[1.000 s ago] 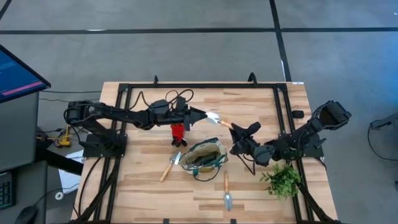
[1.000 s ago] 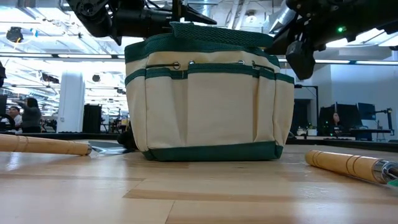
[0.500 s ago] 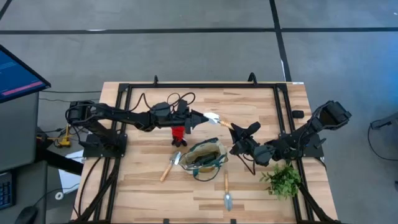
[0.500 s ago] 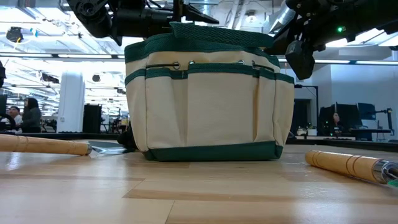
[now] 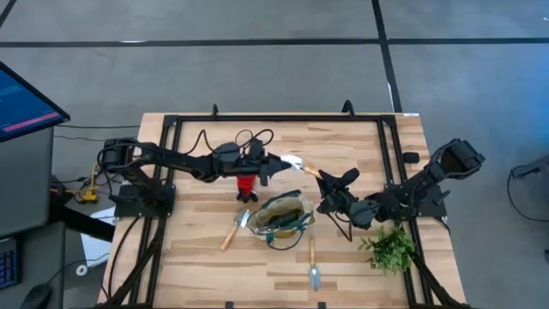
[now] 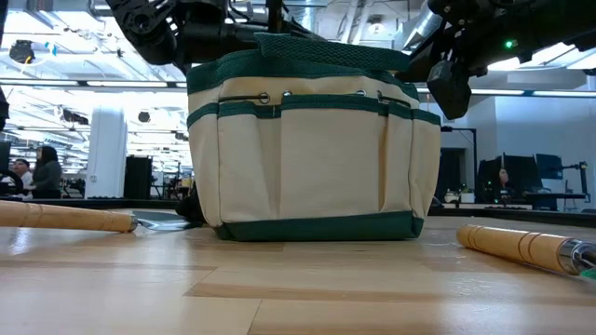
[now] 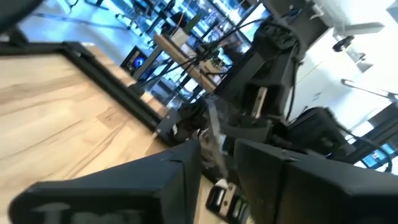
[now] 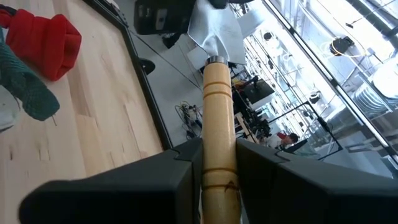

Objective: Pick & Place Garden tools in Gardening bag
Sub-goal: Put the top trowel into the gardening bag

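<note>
The tan gardening bag [image 5: 283, 215] with green trim stands at mid-table, with dark and teal tools inside; it fills the low view [image 6: 312, 140]. My right gripper [image 5: 323, 178] is shut on a wooden-handled trowel [image 5: 302, 166], held in the air behind the bag. My left gripper [image 5: 276, 162] is at the trowel's metal blade [image 5: 294, 162]. Its fingers are a little apart, and the blade's thin edge [image 7: 214, 134] shows in the gap; I cannot tell whether they touch it. A small red item [image 5: 246, 182] lies under the left gripper. My right gripper pinches the trowel's wooden handle [image 8: 219, 155] between its two fingers [image 8: 180, 162], on the half away from the blade. The fingers come level from the table's right and lie along the handle. The trowel is lifted clear, about level, its blade pointing toward the table's left.
A second wooden-handled trowel [image 5: 233, 230] lies left of the bag, and another wooden-handled tool [image 5: 313, 262] lies in front of it. A leafy green sprig [image 5: 390, 247] lies at the right, under the right arm. A black frame [image 5: 257, 120] runs around the table.
My left arm has reached a little farther toward the table's right edge, and its gripper has turned about its own axis at the trowel's blade. The trowel and my right gripper have kept still.
</note>
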`<state>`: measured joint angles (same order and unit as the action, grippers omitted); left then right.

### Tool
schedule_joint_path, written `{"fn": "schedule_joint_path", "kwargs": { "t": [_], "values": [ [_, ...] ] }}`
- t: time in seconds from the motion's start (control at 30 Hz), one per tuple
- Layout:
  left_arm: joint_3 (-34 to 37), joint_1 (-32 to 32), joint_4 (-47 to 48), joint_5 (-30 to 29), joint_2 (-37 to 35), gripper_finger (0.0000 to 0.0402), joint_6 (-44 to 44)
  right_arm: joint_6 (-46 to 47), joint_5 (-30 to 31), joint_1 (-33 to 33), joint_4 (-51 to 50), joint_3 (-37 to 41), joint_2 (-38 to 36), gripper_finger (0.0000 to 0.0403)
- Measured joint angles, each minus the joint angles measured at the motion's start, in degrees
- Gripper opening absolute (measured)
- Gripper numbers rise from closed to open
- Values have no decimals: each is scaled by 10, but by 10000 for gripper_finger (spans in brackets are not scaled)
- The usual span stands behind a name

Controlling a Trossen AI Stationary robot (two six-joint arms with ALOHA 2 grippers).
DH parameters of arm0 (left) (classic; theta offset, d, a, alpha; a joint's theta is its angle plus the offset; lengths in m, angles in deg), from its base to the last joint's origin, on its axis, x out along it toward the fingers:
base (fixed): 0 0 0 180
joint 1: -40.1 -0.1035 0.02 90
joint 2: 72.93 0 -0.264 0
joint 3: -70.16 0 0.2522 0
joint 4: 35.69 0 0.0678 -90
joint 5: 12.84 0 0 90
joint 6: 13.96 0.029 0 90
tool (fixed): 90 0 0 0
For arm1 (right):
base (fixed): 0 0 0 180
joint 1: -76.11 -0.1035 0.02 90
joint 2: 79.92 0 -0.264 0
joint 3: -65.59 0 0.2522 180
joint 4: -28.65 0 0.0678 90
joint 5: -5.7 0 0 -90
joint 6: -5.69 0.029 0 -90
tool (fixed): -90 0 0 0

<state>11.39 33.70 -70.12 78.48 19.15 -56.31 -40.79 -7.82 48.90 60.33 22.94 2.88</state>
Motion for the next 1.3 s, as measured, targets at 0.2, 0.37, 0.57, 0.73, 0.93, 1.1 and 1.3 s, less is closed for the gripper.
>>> {"fn": "schedule_joint_path", "kwargs": {
  "t": [0.2, 0.37, 0.57, 0.73, 0.93, 1.1, 1.3],
  "values": [
    [-9, 0, -8, 0, 0, 57, 15, 1, 1, 0, 3, 0, 0, 61],
    [-9, 0, -8, 0, 0, 40, 30, 1, 1, 0, 2, 0, 0, 61],
    [-9, -1, -5, -4, 0, 8, 60, -2, 4, 0, 0, 0, 0, 62],
    [-9, 0, -7, -1, 0, 6, 88, -2, 1, 0, 0, 0, 0, 76],
    [-11, -5, -14, 14, -11, 1, 123, -16, 59, -2, -2, 0, 0, 107],
    [-11, -7, -3, 36, -50, 1, 162, -32, 118, -12, -4, 0, -3, 121],
    [-11, 0, 132, 59, -136, 1, 229, 33, 118, -20, 5, 0, -26, 98]
  ]
}}
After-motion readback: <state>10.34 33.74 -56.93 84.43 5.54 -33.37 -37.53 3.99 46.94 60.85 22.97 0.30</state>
